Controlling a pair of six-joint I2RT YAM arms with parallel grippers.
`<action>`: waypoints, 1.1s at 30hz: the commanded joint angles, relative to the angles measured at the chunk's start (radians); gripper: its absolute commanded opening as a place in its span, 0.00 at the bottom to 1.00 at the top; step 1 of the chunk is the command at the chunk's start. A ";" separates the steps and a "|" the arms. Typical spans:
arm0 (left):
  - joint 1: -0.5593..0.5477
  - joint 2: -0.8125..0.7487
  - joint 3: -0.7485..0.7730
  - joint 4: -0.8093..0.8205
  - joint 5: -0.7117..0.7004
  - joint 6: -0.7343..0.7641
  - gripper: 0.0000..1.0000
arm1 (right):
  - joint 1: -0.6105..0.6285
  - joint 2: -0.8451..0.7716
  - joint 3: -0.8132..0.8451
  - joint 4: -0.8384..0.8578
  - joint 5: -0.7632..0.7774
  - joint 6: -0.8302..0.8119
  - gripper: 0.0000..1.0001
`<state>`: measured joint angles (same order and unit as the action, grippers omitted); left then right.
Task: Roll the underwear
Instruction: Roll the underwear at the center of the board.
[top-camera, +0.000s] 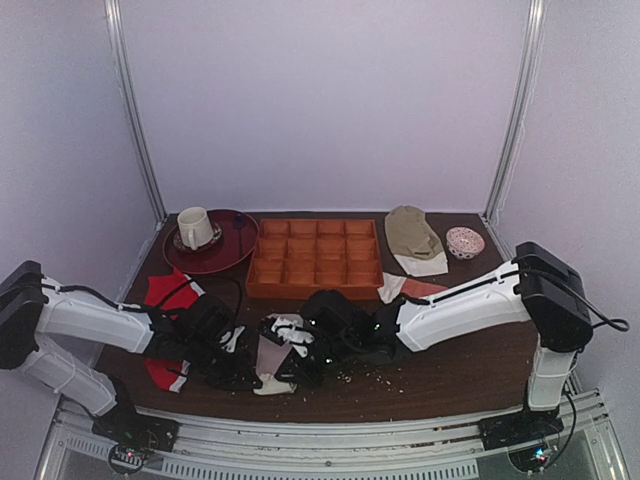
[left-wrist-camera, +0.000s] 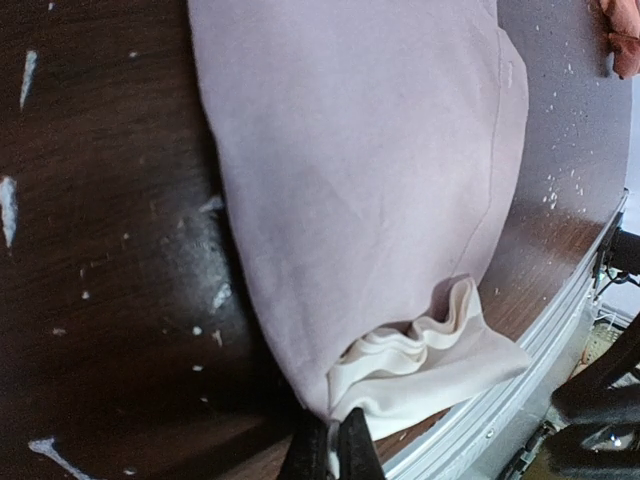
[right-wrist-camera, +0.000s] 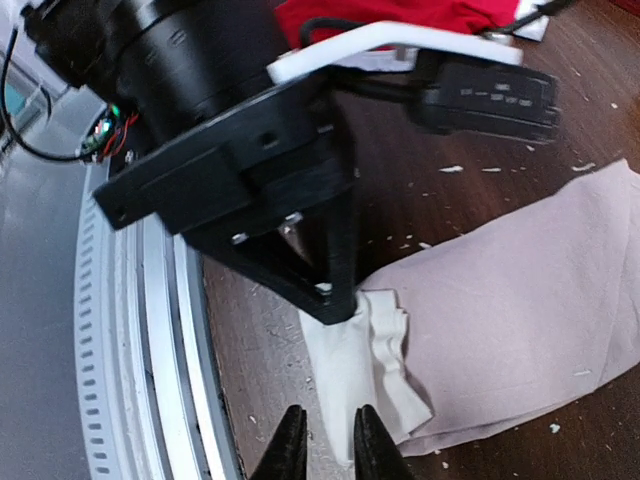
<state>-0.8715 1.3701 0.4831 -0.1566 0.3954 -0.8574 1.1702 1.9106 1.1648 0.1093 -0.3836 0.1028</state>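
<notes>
Near edge: the underwear has its white waistband bunched just inside the table rail. Left gripper is closed, pinching a waistband corner. Right gripper is over the same band, fingers slightly apart; cannot tell whether it grips. The underwear lies centre-near between both grippers, long axis near–far, waistband end pointing near. Bare table to the right. Red garment at left, partly under the left arm. Far: tray centre, plate with cup left, olive garment and bowl right.
</notes>
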 joint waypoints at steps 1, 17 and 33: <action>-0.001 0.032 -0.001 -0.037 -0.018 -0.012 0.00 | 0.089 0.005 -0.039 0.021 0.209 -0.190 0.17; -0.001 0.023 -0.005 -0.032 -0.027 -0.028 0.00 | 0.132 0.073 -0.035 0.169 0.377 -0.382 0.29; -0.002 0.027 -0.011 -0.019 -0.025 -0.037 0.00 | 0.130 0.138 -0.026 0.168 0.352 -0.444 0.34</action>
<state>-0.8715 1.3758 0.4866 -0.1539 0.4000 -0.8871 1.3033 2.0209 1.1213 0.2821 -0.0402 -0.3126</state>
